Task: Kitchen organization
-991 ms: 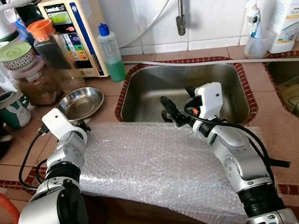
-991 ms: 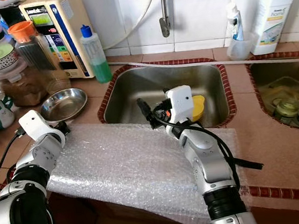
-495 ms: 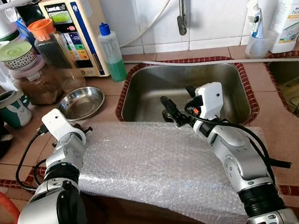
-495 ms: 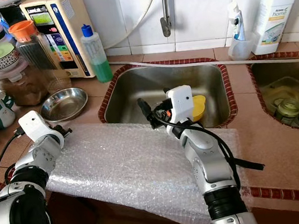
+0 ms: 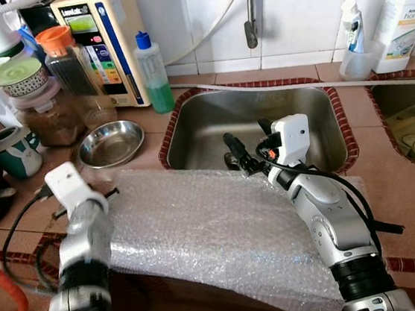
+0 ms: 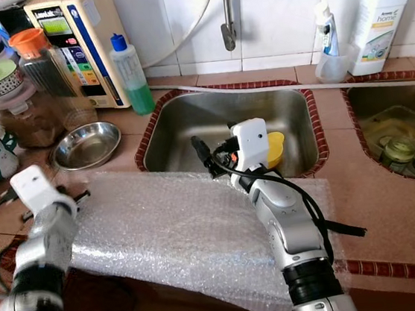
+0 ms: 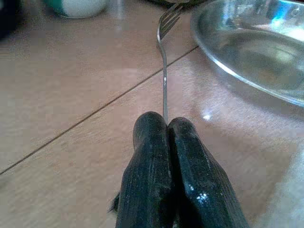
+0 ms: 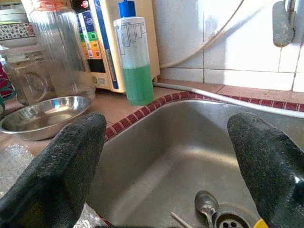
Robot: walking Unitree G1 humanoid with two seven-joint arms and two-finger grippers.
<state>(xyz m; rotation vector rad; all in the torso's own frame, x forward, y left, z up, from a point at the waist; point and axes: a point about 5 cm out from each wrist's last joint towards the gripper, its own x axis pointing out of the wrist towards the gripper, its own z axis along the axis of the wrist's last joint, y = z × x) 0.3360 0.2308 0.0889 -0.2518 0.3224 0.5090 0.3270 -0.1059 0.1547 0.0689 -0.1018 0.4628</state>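
Observation:
A metal fork lies low over the tiled counter, its tines near the rim of a steel bowl. My left gripper is shut on the fork's handle; in the eye views it sits at the left edge of the bubble wrap, in front of the steel bowl. My right gripper hangs open over the front edge of the steel sink, holding nothing. A spoon lies by the drain, and a yellow item sits in the sink behind my right wrist.
Jars, a mug, a white appliance and a green soap bottle crowd the back left. The tap hangs over the sink. Bottles stand at the back right beside a second basin.
My left arm has pulled back toward me and to the left, and shows blurred. The right arm and gripper have not moved.

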